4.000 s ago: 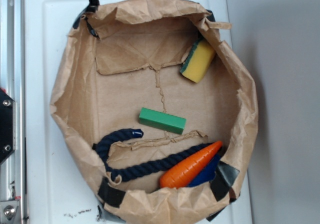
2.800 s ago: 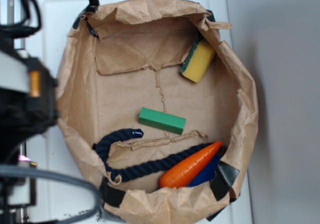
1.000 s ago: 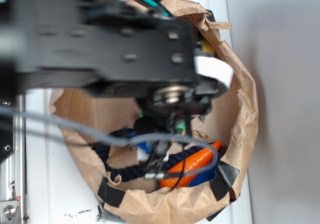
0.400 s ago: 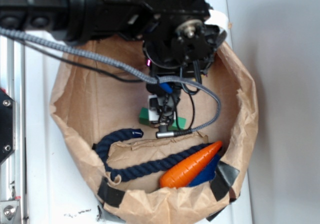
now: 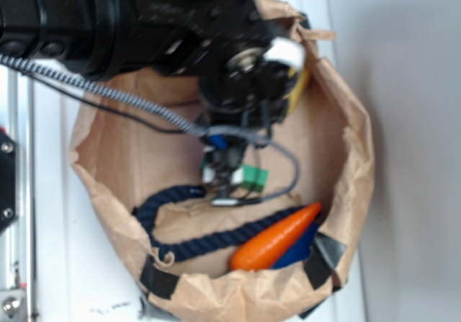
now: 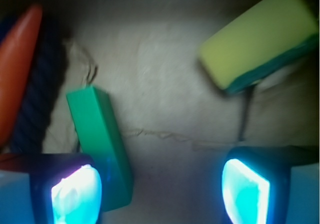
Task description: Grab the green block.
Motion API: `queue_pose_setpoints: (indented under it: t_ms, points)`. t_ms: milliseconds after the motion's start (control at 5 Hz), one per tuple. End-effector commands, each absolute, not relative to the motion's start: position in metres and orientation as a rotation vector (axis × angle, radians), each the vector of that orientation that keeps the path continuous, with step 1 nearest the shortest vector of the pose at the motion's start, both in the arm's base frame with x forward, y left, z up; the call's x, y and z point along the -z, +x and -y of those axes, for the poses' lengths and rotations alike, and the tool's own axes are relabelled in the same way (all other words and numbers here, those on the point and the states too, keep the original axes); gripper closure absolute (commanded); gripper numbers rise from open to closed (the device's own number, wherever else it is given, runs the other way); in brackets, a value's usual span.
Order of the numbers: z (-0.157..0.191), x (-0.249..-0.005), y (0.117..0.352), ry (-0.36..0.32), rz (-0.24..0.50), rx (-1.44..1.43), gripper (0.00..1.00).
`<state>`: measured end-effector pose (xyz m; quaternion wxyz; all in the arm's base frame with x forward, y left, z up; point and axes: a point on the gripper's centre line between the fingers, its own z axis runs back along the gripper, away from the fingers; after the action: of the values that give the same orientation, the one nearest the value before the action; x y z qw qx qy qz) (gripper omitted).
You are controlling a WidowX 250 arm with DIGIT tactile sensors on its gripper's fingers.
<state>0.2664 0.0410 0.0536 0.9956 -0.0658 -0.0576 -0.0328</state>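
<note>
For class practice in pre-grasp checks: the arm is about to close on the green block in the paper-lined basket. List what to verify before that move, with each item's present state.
1. Gripper open: ok, the fingers stand wide apart.
2. Green block between the fingers: not ok, it lies beside one finger, at the edge of the gap.
3. Block aligned with the gap: not ok, it lies slanted.
4. Navy rope and orange carrot clear of the grasp: ok, both lie beyond the block.
5. Yellow sponge clear: ok, far off to the other side.
6. Height above the floor: cannot tell.

Green block (image 5: 253, 177) half hidden under blurred arm (image 5: 144, 19); sponge (image 6: 260, 38) edge-cropped.
</note>
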Motion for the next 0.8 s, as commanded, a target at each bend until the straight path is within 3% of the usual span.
queue_pose_setpoints:
  t_ms: [0, 200, 600]
  points:
    - [-0.021, -0.075, 0.255, -0.043, 0.24, 0.157, 0.0]
    - [-0.02, -0.081, 0.254, -0.049, 0.236, 0.139, 0.0]
    - [-0.01, -0.07, 0.261, -0.012, 0.212, 0.138, 0.0]
